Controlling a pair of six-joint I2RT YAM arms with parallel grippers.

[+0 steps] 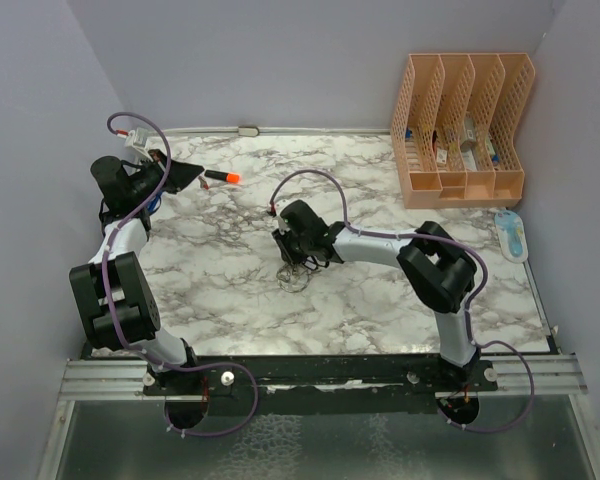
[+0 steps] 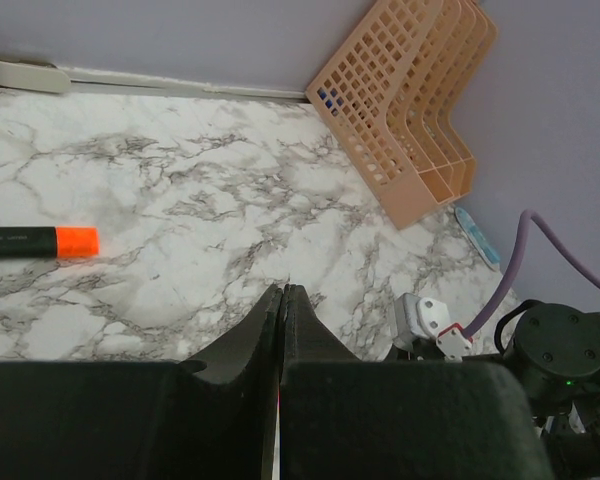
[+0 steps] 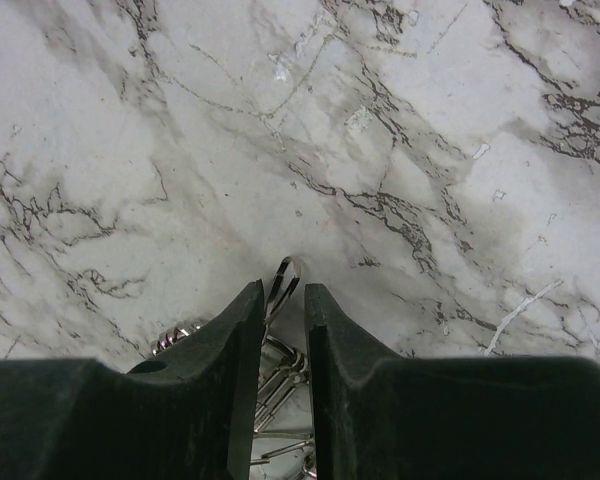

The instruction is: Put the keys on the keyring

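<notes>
The left pincer (image 2: 282,298) is clenched, its two dark fingers pressed flat together with nothing between them, and it hangs over the far left of the marble-patterned counter (image 1: 380,310). Just ahead of it lies a black marker (image 2: 38,242) with an orange cap; there is faint print along its barrel, too small to read. The right pincer (image 3: 283,290) hangs low over the middle of the counter with its jaws only a narrow gap apart. A loop of the keyring (image 3: 281,276), thin silver wire, stands up in that gap at the fingertips; whether the pads actually pinch it or merely flank it cannot be told. The keys (image 3: 278,380) sit in a silver cluster under the pincer, partly hidden by its fingers, and in the top view the bunch lies on the counter just near of that pincer. A peach-coloured lattice file organizer (image 1: 460,125) stands at the far right corner, its contents too small to show any label.
</notes>
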